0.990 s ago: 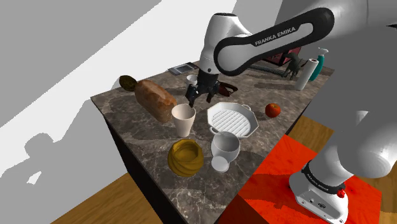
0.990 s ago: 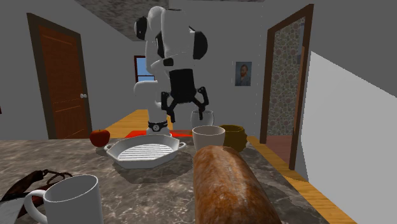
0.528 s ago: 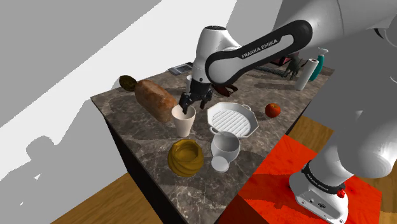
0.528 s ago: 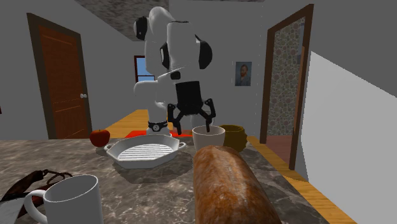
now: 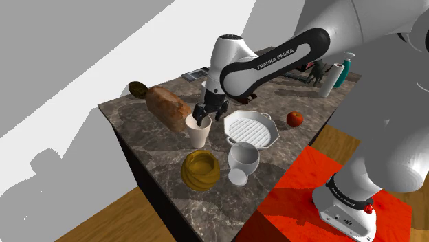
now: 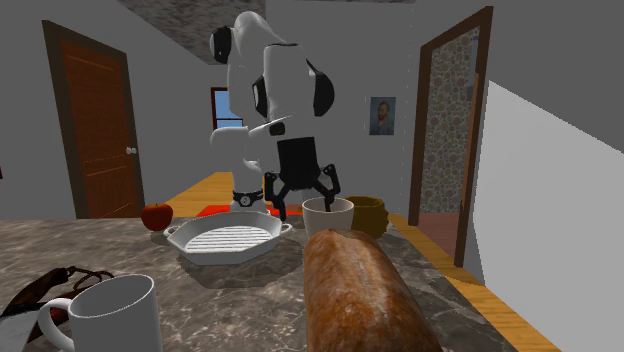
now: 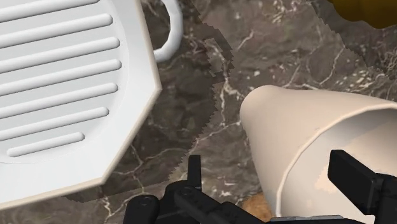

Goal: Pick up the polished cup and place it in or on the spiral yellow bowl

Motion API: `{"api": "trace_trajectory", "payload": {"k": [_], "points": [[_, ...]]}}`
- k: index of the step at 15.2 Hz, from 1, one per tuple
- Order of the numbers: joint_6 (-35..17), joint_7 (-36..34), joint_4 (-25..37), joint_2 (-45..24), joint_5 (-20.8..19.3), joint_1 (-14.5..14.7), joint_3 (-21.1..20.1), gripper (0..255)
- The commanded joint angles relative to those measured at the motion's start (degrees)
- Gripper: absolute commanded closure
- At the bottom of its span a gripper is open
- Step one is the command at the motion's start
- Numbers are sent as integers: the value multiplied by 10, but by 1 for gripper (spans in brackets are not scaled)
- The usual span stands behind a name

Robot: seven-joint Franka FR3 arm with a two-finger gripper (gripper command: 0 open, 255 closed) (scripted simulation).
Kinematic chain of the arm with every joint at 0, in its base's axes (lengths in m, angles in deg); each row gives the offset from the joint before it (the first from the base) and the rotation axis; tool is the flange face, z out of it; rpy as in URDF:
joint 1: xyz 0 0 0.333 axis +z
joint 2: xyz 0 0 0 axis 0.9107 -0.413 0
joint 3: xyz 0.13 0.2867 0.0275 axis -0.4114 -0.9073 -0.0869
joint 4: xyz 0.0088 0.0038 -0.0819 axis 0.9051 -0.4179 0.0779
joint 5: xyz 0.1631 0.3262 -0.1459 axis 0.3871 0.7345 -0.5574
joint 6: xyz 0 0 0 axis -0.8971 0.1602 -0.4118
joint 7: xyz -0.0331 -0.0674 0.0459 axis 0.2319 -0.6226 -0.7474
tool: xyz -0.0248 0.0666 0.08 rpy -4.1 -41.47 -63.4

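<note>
A cream tapered cup [image 5: 199,133] stands upright on the dark marble counter [image 5: 152,150], between a bread loaf and a ridged white dish. My black gripper [image 5: 201,117] is open and low over the cup's rim. In the wrist view the gripper [image 7: 272,170] straddles the cup's [image 7: 318,127] wall: one finger is outside over the marble and the other is inside the mouth, and neither touches it. The second exterior view shows the gripper [image 6: 307,203] spread around the cup [image 6: 328,216]. The ribbed yellow bowl [image 5: 201,170] sits nearer the counter's front edge, close to the cup.
A brown bread loaf [image 5: 167,105] lies at the shoulder view's left of the cup. A white ridged dish [image 5: 249,128], a white goblet [image 5: 243,158] and a red apple [image 5: 295,119] are to its right. A white mug [image 6: 112,310] stands near the second exterior camera.
The gripper has come down and moved to the shoulder view's left, from above the gap between dish and cup to the cup's rim. It has stayed open.
</note>
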Motion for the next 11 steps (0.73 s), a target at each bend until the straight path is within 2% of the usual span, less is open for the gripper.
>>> {"api": "trace_trajectory", "payload": {"k": [1,2,3,11], "points": [[0,0,0,0,0,0,0,0],[0,0,0,0,0,0,0,0],[0,0,0,0,0,0,0,255],[0,0,0,0,0,0,0,255]]}}
